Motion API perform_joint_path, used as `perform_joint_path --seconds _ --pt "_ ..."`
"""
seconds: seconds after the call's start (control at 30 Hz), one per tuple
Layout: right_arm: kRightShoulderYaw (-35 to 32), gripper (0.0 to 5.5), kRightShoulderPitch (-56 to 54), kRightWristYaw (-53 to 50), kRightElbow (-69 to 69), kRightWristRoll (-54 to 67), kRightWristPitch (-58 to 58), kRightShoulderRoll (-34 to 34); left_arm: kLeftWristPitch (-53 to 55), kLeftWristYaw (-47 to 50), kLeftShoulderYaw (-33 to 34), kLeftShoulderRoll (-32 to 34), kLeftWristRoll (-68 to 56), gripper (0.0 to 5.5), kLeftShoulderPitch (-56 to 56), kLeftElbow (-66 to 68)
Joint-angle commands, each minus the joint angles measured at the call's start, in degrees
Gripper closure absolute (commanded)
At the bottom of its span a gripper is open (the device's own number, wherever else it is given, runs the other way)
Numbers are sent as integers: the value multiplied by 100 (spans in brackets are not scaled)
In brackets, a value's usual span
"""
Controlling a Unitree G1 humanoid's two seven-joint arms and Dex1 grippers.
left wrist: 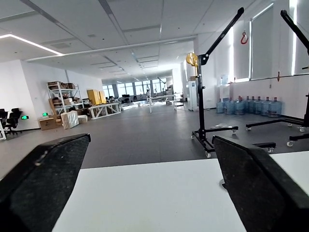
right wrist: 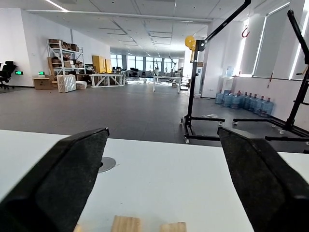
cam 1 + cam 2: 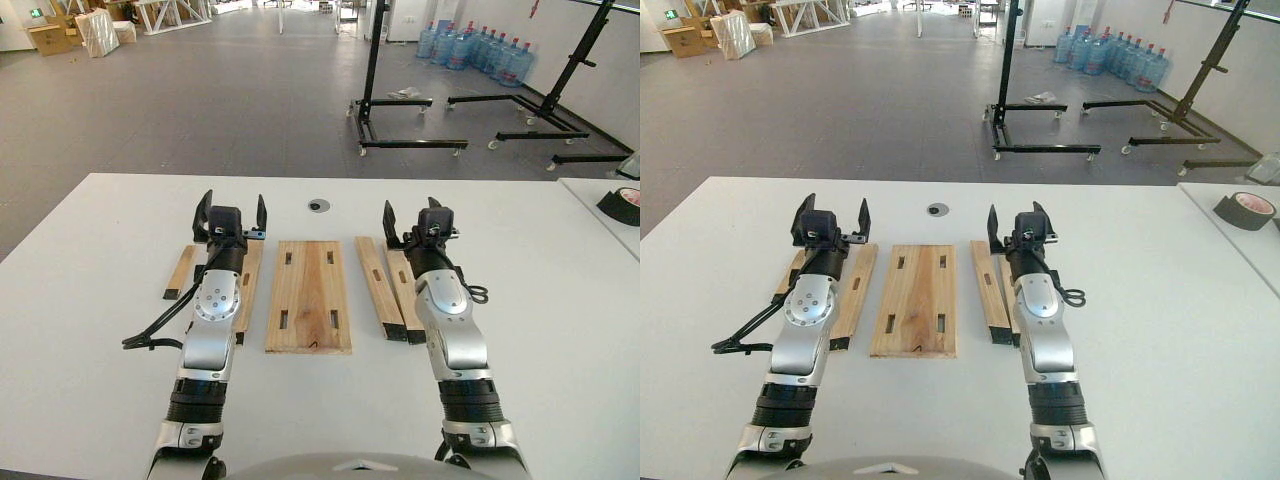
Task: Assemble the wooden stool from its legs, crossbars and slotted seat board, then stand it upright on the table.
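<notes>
**Grippers spread above the unassembled stool parts**

Left gripper [image 3: 232, 216] and right gripper [image 3: 412, 222] are both held with fingers wide apart and nothing between them, well above the white table [image 3: 90, 300]. Black frames [image 3: 410, 140] and water bottles [image 3: 480, 45] are seen on the floor beyond the table's far edge.

The seat board [image 3: 308, 294] is laid flat at the middle of the table, between the two arms, with its four slots facing up. Two slotted planks [image 3: 377, 285] are placed side by side just right of it; the outer one is partly covered by the right arm. One plank [image 3: 252, 275] lies left of the board, largely hidden under the left arm, and a short bar [image 3: 181, 270] lies apart from it, further left.

A black cable [image 3: 150, 335] trails from the left arm onto the table. A tape roll [image 3: 625, 205] is set on the neighbouring table, and a round grommet [image 3: 319, 205] is sunk in the tabletop beyond the board.
</notes>
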Motion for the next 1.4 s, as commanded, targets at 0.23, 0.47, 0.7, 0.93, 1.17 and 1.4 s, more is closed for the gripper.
perform_joint_path --seconds 0.23,0.47,0.7,0.93,1.17,1.4 --pt "16 133 155 215 -151 -7 64 -211 -293 -43 -72 121 121 87 81 -15" --pt "-411 133 319 348 -174 338 615 -393 -209 -22 -69 113 147 87 247 -92" --pt "-668 133 1408 924 -443 856 1741 -731 74 -20 -33 -104 -87 87 598 -381" --pt "-639 133 1788 734 -743 795 2156 -663 57 -68 -263 5 242 87 673 -526" --pt "-815 133 1823 827 -881 1090 2396 -720 190 -108 -280 9 182 87 771 -523" --pt "-690 227 1971 1034 -146 995 2460 -885 295 -119 -264 -15 108 84 785 -419"
